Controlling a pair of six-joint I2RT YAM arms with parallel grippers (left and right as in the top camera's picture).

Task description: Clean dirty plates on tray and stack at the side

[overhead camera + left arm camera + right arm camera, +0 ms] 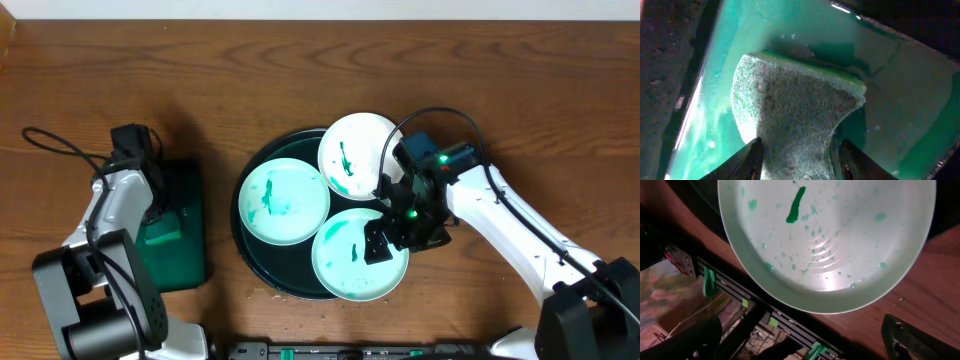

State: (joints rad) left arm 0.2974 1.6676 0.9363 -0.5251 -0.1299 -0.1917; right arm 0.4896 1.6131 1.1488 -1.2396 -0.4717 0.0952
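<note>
Three white plates smeared with teal lie on the round dark tray (243, 235): one left (285, 200), one at the back (355, 155), one in front (345, 262). My right gripper (385, 235) hangs open at the front plate's right edge. In the right wrist view that plate (830, 240) fills the top, and my right gripper (805, 345) holds nothing. My left gripper (160, 215) is down in the small rectangular green tray (185, 250). In the left wrist view my left gripper (800, 160) is closing on a green sponge (795, 105), which is pinched narrow between the fingers (751, 159).
The rectangular tray's wet green floor (900, 100) surrounds the sponge. The table's front edge and a black frame rail with green clips (740, 297) lie just beyond the front plate. Bare wood tabletop (520, 110) lies right of the round tray.
</note>
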